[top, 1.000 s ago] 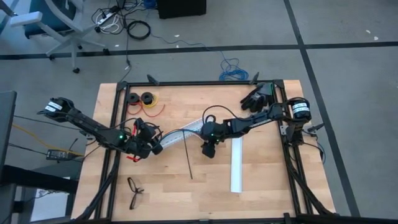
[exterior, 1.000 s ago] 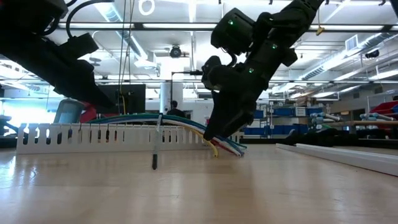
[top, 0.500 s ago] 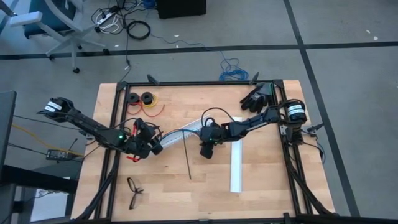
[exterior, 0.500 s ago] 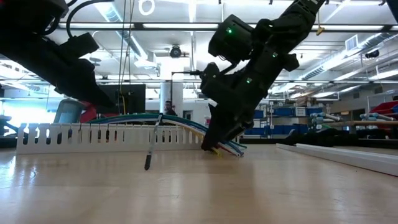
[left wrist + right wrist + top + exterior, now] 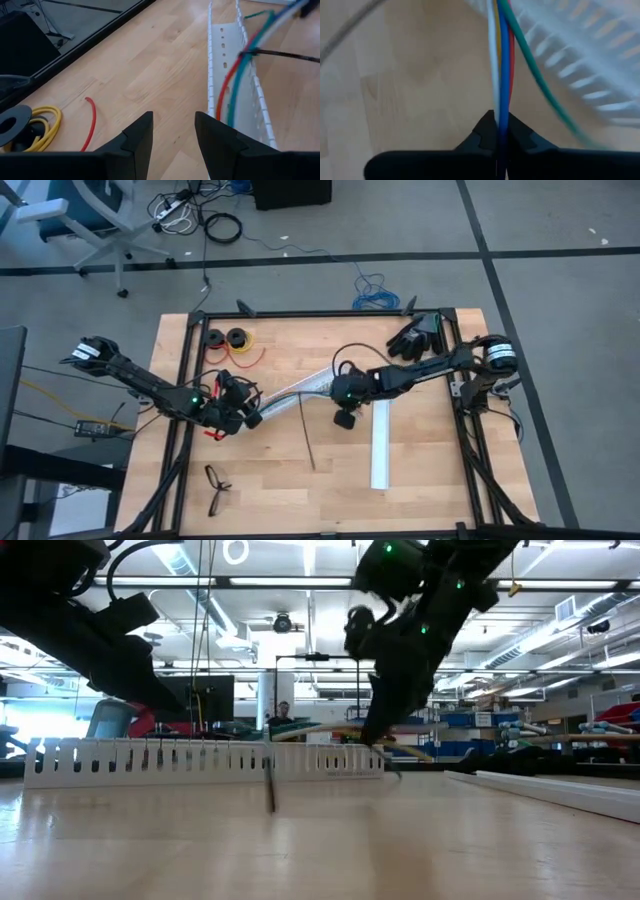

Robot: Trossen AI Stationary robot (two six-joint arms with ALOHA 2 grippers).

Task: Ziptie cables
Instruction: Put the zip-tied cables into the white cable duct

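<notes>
cables (image 5: 501,75), pinched in right fingers (image 5: 487,131)

Overhead camera looks straight down, taking in the whole desk (image 5: 420,470) and surrounding floor. The low one sits at desk-top height, gazing level across the wood into the room. Both catch the white slotted rail (image 5: 300,387) (image 5: 200,757). Left wrist camera peers past its own fingers (image 5: 137,140) along that rail (image 5: 225,45); right wrist camera sits tight above the cables (image 5: 501,60).
</notes>
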